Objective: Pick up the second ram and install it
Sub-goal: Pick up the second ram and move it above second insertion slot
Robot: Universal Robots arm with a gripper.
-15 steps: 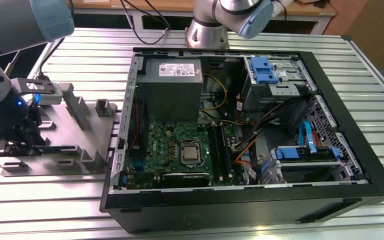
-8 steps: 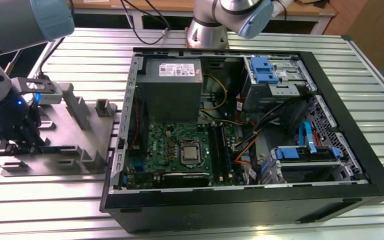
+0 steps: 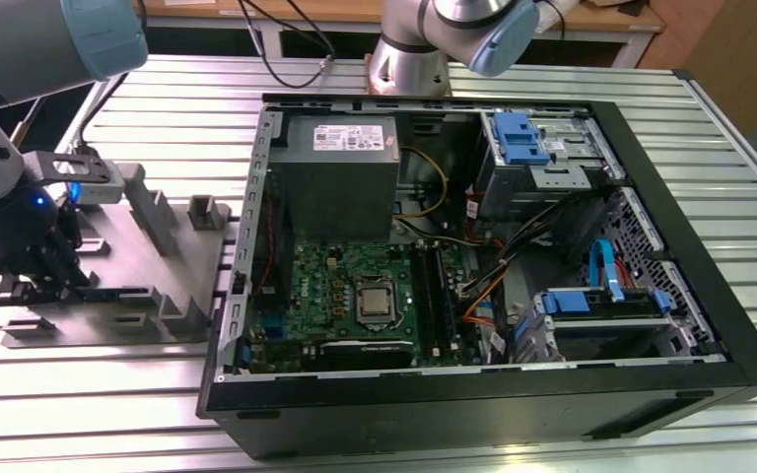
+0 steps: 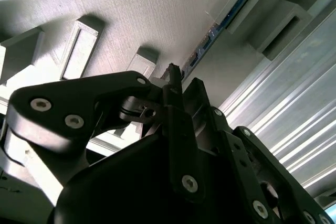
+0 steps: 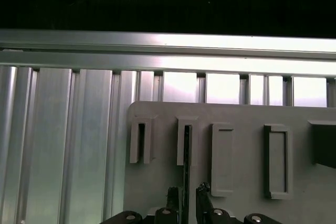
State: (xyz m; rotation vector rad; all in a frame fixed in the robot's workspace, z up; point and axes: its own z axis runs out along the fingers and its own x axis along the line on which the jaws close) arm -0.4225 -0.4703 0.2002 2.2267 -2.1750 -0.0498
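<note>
The second ram is a thin dark stick standing on edge in a slot of the grey fixture plate. In the second wrist view the second ram shows bluish-green along the slot. My gripper straddles its near end, one black fingertip on each side with a narrow gap, so it is mostly shut. In the exterior view the gripper is low over the plate on the exterior view's left, with the ram beside it. The green motherboard lies in the open computer case.
Grey blocks stand up from the fixture plate. A grey power-supply box, drive cages with blue parts and loose cables are in the case. The ribbed aluminium table runs under everything.
</note>
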